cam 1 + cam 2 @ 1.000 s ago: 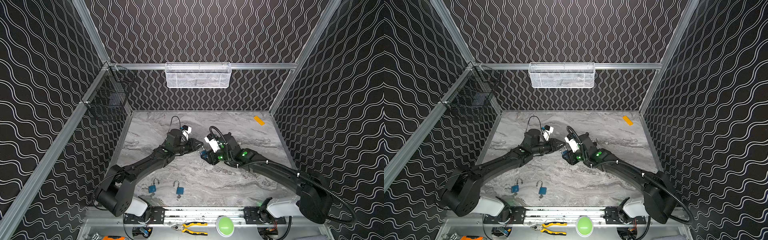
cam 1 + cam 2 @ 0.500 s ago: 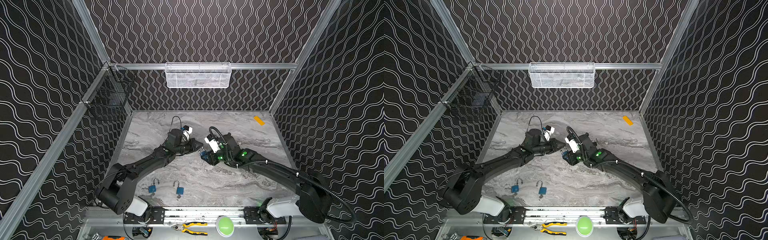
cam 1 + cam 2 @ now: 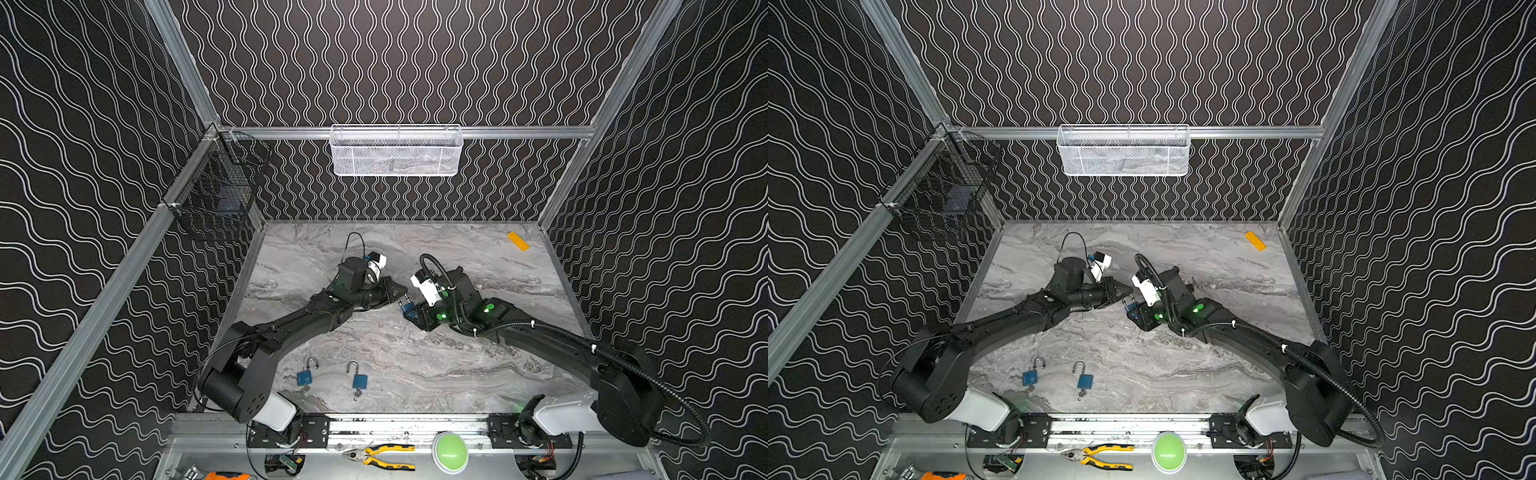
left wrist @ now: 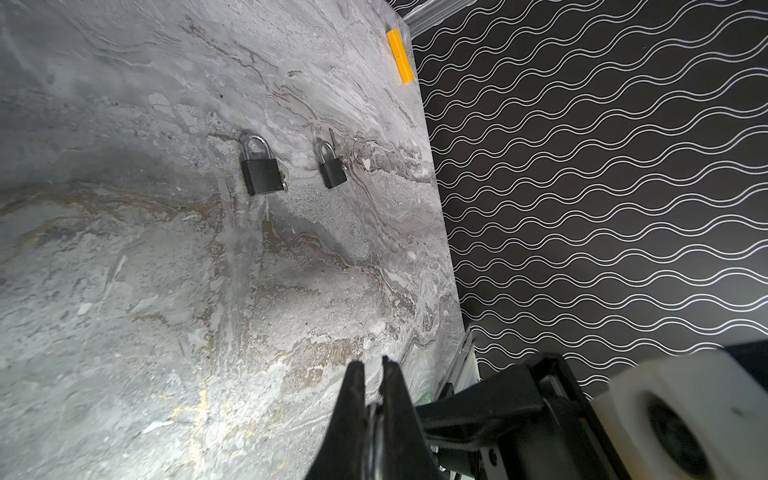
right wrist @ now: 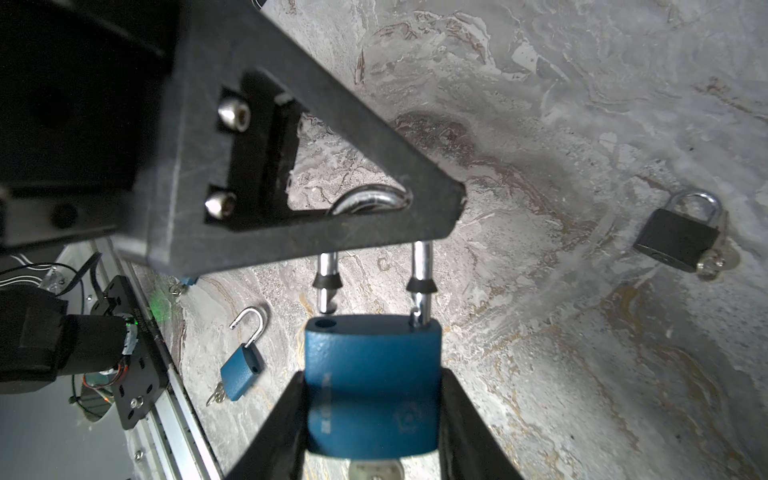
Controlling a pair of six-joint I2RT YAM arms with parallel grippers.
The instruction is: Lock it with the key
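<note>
Above the tabletop (image 3: 415, 365), left tool (image 4: 372, 365) has just clamped the silver shackle (image 5: 365, 199); right tool (image 5: 374, 374) still pinches the blue metal padlock (image 5: 370, 403).

The left arm (image 3: 307, 320) and right arm (image 3: 540, 337) stretch low toward the middle, tips nearly touching, the left gripper (image 3: 400, 296) pinched tight, the right gripper (image 3: 409, 311) part closed, holding on.

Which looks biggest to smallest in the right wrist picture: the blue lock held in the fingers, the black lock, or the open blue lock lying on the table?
1. The held blue lock: biggest by far, but it is nearest the camera.
2. The black lock.
3. The open blue lock: smallest.
</note>
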